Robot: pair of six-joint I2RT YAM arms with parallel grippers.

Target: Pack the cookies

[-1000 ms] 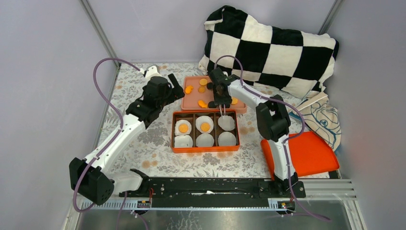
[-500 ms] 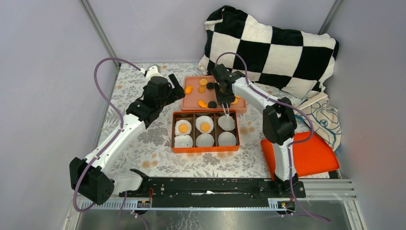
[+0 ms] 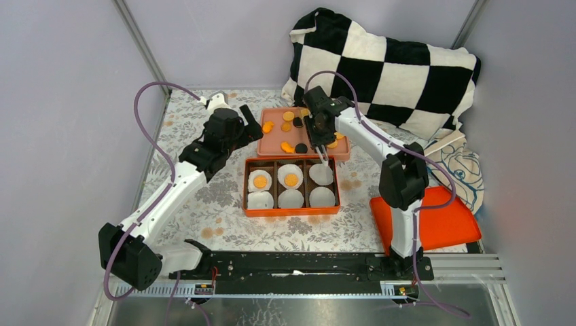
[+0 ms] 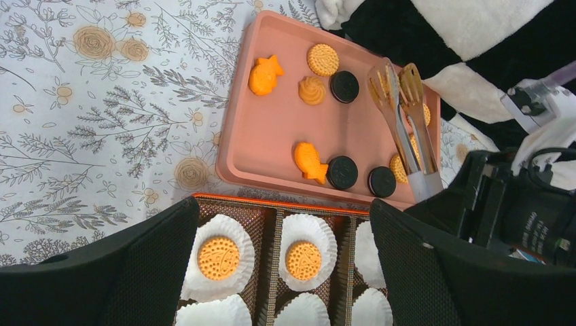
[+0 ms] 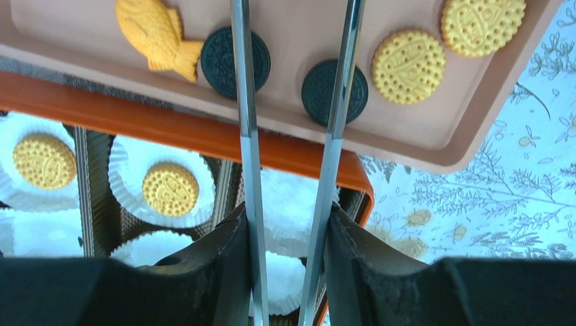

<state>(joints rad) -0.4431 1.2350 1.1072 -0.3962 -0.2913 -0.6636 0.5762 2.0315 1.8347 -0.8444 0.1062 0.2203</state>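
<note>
The left gripper (image 3: 248, 121) hangs fully open and empty above the floral-cloth tabletop (image 3: 217, 219), at the left edge of the shallow pink rectangular tray (image 4: 272, 122), where it stays clear of the working zone. Loose cookies (image 4: 322, 59) (round yellow, black sandwich, orange fish-shaped) lie on this tray. Two packed cookies (image 4: 219, 258) sit in white pleated paper liners (image 4: 303, 311) inside the orange compartmented box (image 3: 292, 212) just nearside of it; four liners remain unfilled. The right gripper (image 5: 289, 227) is closed partway on slim metal tongs (image 4: 402, 125), which extend its reach. The tong tips hover over the tray's right end with nothing between them, probably to select the next cookie
</note>
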